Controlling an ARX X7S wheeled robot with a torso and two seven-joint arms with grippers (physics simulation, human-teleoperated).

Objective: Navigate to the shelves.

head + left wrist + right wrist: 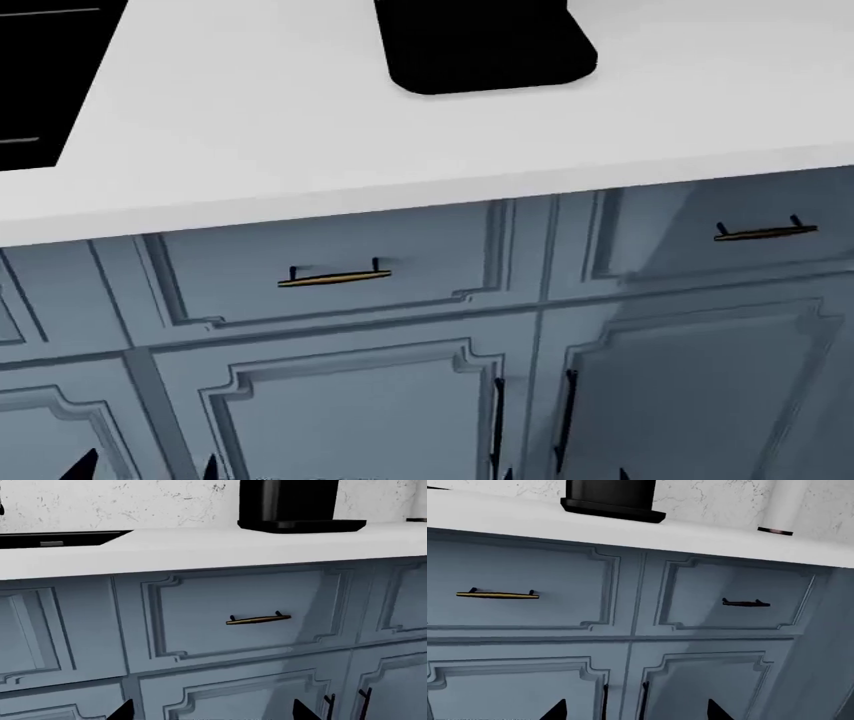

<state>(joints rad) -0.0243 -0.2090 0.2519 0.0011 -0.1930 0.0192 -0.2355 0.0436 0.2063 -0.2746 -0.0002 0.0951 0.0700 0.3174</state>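
both grippers show only as dark fingertip wedges at the picture edges: the left gripper [210, 711] has its two tips set well apart with nothing between them, so it reads as spread wide and empty, and the right gripper [637, 710] looks the same, wide and holding nothing. the shelves, the task's own thing, are not in any of the three views, so where they stand, which way they face and how their long axis runs cannot be told from here. what fills the views instead is a run of blue-grey cabinets [347, 400] very close in front, with a white countertop [267, 130] above, a black appliance [481, 45] standing on it, and a dark sink [34, 80] at the far left. a drawer with a brass handle [334, 276] sits just under the counter edge, and a second handle [763, 231] lies further right; the right wrist view also catches a white cylinder [784, 507] on the counter. my judgement is that the main risk is the closeness: turning or driving the base from here could swing the outstretched fingertips or the base into the cabinet fronts, and turning the wrong way would cost time, since nothing visible hints where the shelves are.
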